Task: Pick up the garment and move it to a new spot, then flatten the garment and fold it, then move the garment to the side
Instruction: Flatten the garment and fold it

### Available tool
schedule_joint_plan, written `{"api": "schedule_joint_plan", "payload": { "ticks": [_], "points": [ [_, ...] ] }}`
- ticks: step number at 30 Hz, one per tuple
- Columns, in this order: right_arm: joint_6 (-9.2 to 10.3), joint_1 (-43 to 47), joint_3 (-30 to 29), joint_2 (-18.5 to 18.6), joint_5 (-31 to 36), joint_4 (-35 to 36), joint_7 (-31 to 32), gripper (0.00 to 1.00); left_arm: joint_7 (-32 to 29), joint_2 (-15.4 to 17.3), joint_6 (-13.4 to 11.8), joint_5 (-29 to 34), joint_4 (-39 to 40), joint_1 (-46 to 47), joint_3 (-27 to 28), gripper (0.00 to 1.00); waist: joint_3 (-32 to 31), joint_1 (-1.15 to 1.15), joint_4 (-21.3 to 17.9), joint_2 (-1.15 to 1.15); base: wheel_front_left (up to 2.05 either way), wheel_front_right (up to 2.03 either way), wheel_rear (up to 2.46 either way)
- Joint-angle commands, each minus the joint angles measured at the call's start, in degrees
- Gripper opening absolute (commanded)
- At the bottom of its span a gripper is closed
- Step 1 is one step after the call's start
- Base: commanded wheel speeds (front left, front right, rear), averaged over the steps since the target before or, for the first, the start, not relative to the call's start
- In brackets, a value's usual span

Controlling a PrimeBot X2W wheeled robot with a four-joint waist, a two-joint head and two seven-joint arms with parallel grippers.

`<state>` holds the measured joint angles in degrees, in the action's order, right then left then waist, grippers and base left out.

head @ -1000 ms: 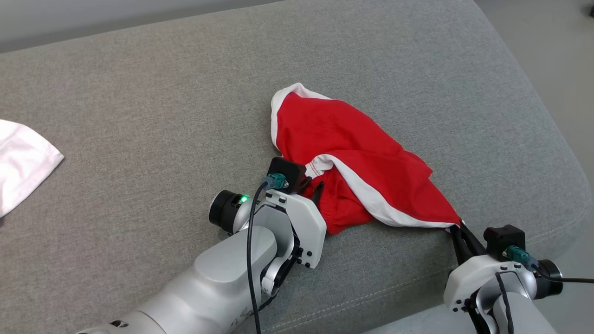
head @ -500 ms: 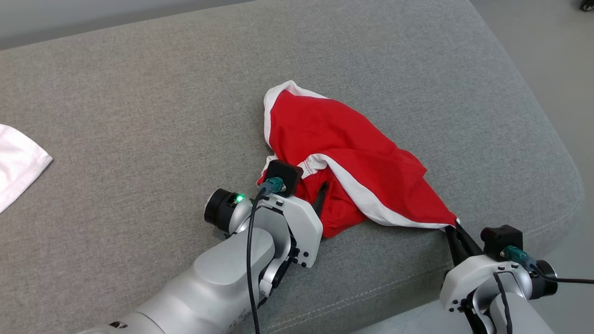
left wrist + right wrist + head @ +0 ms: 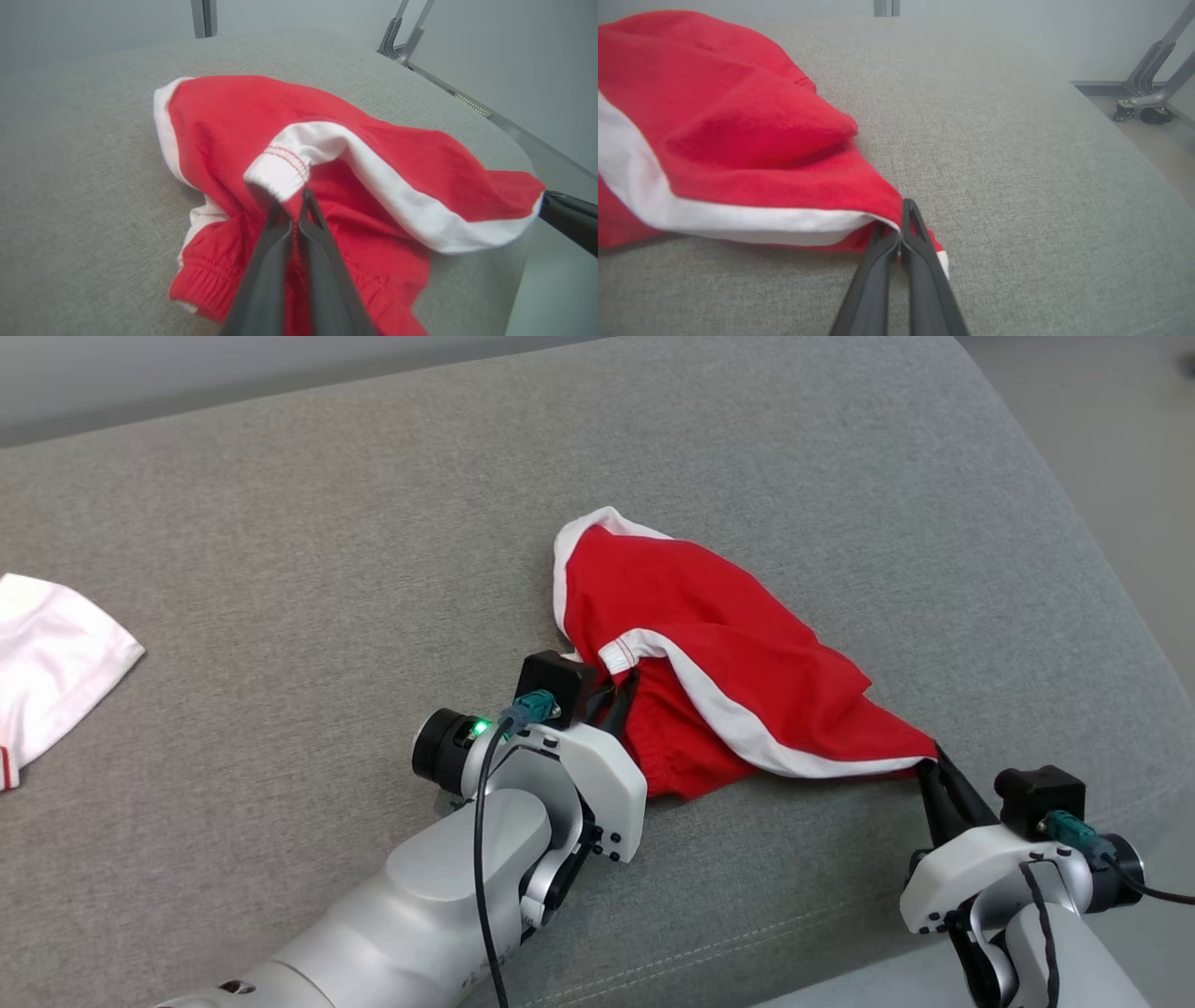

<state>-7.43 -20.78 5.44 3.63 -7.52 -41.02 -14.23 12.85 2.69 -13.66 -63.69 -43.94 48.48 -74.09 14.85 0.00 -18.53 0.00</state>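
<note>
Garment (image 3: 728,653), red with white trim, lies crumpled centre-right on grey cushion (image 3: 280,569). Left gripper (image 3: 624,691) pinches its hem; right gripper (image 3: 932,770) pinches its lower-right corner. Judged: flattening in hand; next, draw grips apart evenly.

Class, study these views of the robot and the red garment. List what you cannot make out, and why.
Head view: white cloth, cut off by the left edge; its kind is unclear.
Head view: lower layers of the red garment, hidden under its own folds.
Left wrist view: how much fabric the left gripper pinches, hidden in bunched cloth.
Right wrist view: wheeled frame, blurred, cut by the edge.
</note>
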Motion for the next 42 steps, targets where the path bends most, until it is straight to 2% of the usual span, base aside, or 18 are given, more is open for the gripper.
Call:
{"api": "schedule_joint_plan", "payload": {
  "ticks": [1, 5, 8, 9, 10, 11, 15, 18, 20, 23, 26, 31, 36, 39, 41, 42],
  "points": [
    [-0.06, 0.24, 0.61, 0.53, -1.27, 3.12, -0.77, 0.00, 1.53, 0.19, 0.52, -0.60, 1.28, 2.77, 2.47, 0.00, -1.66, 0.00, 1.96, 0.00, 0.00, 0.00, 0.00],
    [-0.06, 0.31, 0.99, 1.25, -2.48, 7.33, -0.77, 0.00, 2.07, 0.19, 1.08, 1.10, 1.45, 4.93, 6.31, 0.00, -3.61, 0.00, 4.47, 0.00, 0.00, 0.00, 0.00],
    [-0.06, -1.56, 1.95, 2.58, -3.46, 10.74, -0.77, 0.00, 2.12, 1.48, 2.16, 6.96, 2.83, 7.35, 13.16, 0.00, -5.79, 0.00, 7.08, 0.00, 0.00, 0.00, 0.00],
    [-0.06, -2.79, 2.61, 3.08, -3.78, 11.34, -0.77, 0.00, 2.12, 2.53, 2.73, 8.94, 3.40, 7.96, 14.96, 0.00, -6.54, 0.00, 7.84, 0.00, 0.00, 0.00, 0.00],
    [-0.06, -6.29, 4.15, 4.52, -4.25, 11.63, -0.77, 0.00, 2.13, 5.09, 4.03, 12.66, 4.41, 9.61, 17.81, 0.00, -8.01, 0.00, 9.24, 0.00, 0.00, 0.00, 0.00],
    [-0.06, -6.29, 4.15, 4.52, -4.25, 11.63, -0.77, 0.00, 2.13, 5.09, 4.03, 12.66, 4.41, 9.61, 17.81, 0.00, -8.01, 0.00, 9.24, 0.00, 0.00, 0.00, 0.00],
    [-0.06, -15.79, 5.45, 7.41, -4.22, 11.52, -0.77, 0.00, 2.14, 11.96, 6.23, 20.78, 6.50, 14.65, 22.56, 0.00, -10.31, 0.00, 11.16, 0.00, 0.00, 0.00, 0.00],
    [-0.06, -20.75, 4.81, 8.58, -3.85, 11.87, -0.77, 0.00, 2.14, 16.21, 8.65, 26.25, 12.16, 15.80, 27.13, 0.00, -10.45, 0.00, 12.28, 0.00, 0.00, 0.00, 0.00],
    [-0.06, -21.60, 5.07, 9.51, -3.18, 12.44, -0.77, 0.00, 2.14, 17.84, 11.19, 29.33, 18.31, 13.88, 30.09, 0.00, -9.91, 0.00, 13.29, 0.00, 0.00, 0.00, 0.00],
    [-0.06, -18.51, 7.09, 10.40, -2.82, 12.72, -0.77, 0.00, 2.14, 18.59, 15.36, 32.77, 28.41, 5.35, 34.04, 0.00, -8.63, 0.00, 14.63, 0.00, 0.00, 0.00, 0.00],
    [-0.06, -12.74, 9.14, 10.73, -3.86, 11.07, -0.77, 0.00, 2.14, 18.01, 16.84, 36.58, 33.69, -6.66, 36.69, 0.00, -6.80, 0.00, 15.72, 0.00, 0.00, 0.00, 0.00],
    [-0.06, -5.23, 13.89, 10.58, -5.89, 6.50, -0.77, 0.00, 2.15, 13.86, 18.85, 40.07, 28.83, -22.63, 39.55, 0.00, -4.37, 0.00, 16.14, 0.00, 0.00, 0.00, 0.00],
    [-0.06, -2.75, 17.41, 10.75, -9.13, 5.19, -0.77, 0.00, 2.15, 10.45, 20.61, 41.65, 25.60, -29.81, 42.67, 0.00, -3.54, 0.00, 15.36, 0.00, 0.00, 0.00, 0.00],
    [-0.06, -2.36, 18.43, 11.26, -10.23, 5.47, -0.77, 0.00, 2.15, 9.86, 21.02, 42.14, 25.36, -32.42, 43.18, 0.00, -3.59, 0.00, 15.06, 0.00, 0.00, 0.00, 0.00],
    [-0.06, -2.19, 18.75, 11.56, -10.66, 5.40, -0.77, 0.00, 2.15, 10.39, 21.10, 42.11, 24.95, -33.57, 40.90, 0.00, -3.84, 0.00, 15.00, 0.00, 0.00, 0.00, 0.00],
    [-0.06, -2.12, 18.88, 11.66, -10.74, 5.33, -0.77, 0.00, 2.15, 10.95, 21.11, 41.58, 24.64, -33.92, 38.91, 0.07, -3.99, 0.00, 14.99, 0.00, 0.00, 0.00, 0.00]
  ]
}}
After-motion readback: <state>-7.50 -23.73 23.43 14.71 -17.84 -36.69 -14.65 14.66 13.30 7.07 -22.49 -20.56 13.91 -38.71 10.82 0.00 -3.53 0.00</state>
